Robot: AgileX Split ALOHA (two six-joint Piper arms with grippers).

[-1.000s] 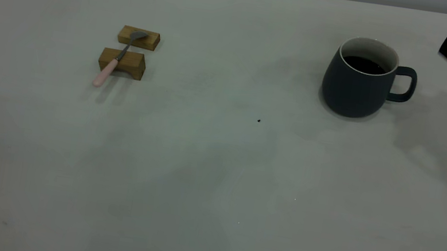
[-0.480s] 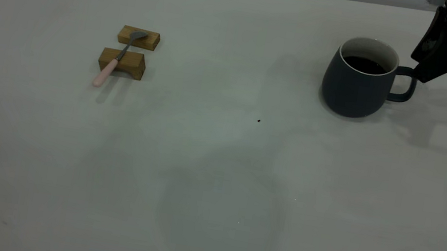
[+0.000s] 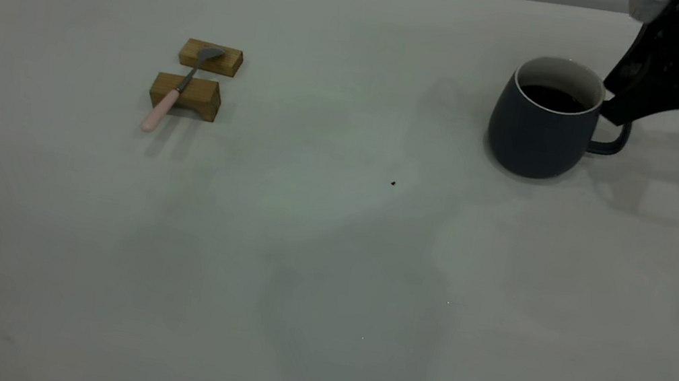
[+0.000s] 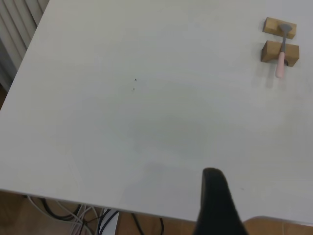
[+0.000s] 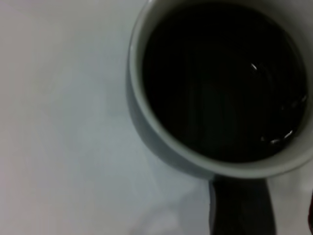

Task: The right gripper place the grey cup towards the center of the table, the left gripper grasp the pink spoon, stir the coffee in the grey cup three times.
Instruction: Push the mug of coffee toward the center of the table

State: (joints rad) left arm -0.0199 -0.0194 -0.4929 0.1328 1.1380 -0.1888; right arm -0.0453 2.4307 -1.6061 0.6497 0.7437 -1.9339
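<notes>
On the pale matte desk (image 3: pixel 303 246), my right gripper (image 3: pixel 617 112) reached the rounded grey cup (image 3: pixel 539 137) at its loop handle; its jaws stood part open.

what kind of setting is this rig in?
Probably a lab test bench: a bare pale grey-white table, loose cables under its edge, and staged props, a dark slate-grey mug and two small wooden blocks.
</notes>
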